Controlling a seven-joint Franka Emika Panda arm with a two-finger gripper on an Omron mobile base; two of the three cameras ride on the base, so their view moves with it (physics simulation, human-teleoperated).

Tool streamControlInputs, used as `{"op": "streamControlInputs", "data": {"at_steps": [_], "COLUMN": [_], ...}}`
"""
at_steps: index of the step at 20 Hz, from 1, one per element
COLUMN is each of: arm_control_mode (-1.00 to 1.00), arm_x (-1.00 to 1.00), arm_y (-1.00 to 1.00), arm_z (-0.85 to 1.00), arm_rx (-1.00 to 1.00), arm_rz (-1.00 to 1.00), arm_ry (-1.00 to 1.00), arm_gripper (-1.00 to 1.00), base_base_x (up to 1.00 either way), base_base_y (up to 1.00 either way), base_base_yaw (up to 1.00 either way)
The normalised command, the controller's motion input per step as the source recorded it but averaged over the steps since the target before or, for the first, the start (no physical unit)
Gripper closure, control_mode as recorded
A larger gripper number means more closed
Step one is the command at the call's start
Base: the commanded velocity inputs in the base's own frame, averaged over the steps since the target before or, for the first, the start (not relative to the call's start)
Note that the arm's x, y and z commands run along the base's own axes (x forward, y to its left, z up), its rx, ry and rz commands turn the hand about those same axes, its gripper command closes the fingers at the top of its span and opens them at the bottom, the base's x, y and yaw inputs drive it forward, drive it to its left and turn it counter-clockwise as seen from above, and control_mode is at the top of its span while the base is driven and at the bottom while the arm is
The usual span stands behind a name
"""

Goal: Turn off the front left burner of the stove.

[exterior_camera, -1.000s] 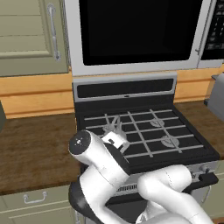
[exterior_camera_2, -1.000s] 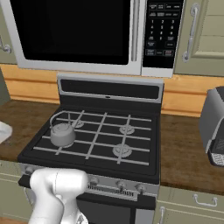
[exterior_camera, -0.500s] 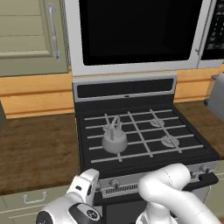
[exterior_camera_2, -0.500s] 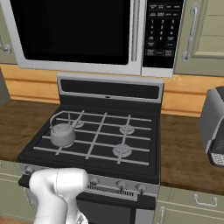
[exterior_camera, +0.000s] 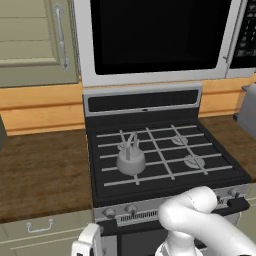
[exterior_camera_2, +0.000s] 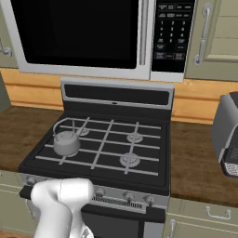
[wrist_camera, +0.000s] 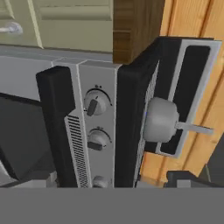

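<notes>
White arm folded low in front of the stove (exterior_camera: 160, 150); its elbow bulges across the front strip in both base views, and the hand (exterior_camera: 89, 245) sits at the bottom edge of the left base view, left of the oven door, mostly cut off. Finger tips not readable in any view, so cannot tell whether they stand apart or together.

Hand view is rolled sideways: oven handle (wrist_camera: 56, 127) as a dark bar, then silver strip with two knobs (wrist_camera: 95, 103) clear and a third cut at the bottom.

Front left burner (exterior_camera_2: 62, 151) lies under the grey kettle (exterior_camera_2: 66, 142), which hides the disc; grate bars show around it. In the right base view the elbow covers the strip just right of the leftmost knob.

Microwave (exterior_camera: 155, 37) above; cabinet door (exterior_camera: 32, 40) at left; toaster (exterior_camera_2: 228, 132) on the right counter, partly cut off.
</notes>
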Motion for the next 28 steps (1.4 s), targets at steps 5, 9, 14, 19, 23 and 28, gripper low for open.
{"op": "streamControlInputs", "data": {"at_steps": [5,9,14,19,23,28], "arm_control_mode": [-1.00,-1.00,-1.00,-1.00,-1.00,-1.00], "arm_x": [0.07,0.30,0.56,0.55,0.33,0.20], "arm_y": [-0.01,0.01,0.01,0.00,0.00,-0.01], "arm_z": [-0.52,-0.36,-0.10,-0.01,-0.03,-0.10], "arm_rx": [0.15,0.23,0.06,0.00,0.00,0.00], "arm_rz": [-0.08,-0.11,-0.02,0.00,0.00,0.00], "arm_ry": [-0.32,-0.28,-0.15,-0.04,-0.04,-0.03], "arm_gripper": [-1.00,-1.00,-1.00,-1.00,-1.00,-1.00], "base_base_x": [0.00,0.00,0.00,0.00,0.00,0.00], "base_base_y": [0.00,0.00,0.00,0.00,0.00,0.00], "base_base_yaw": [0.00,0.00,0.00,0.00,0.00,0.00]}}
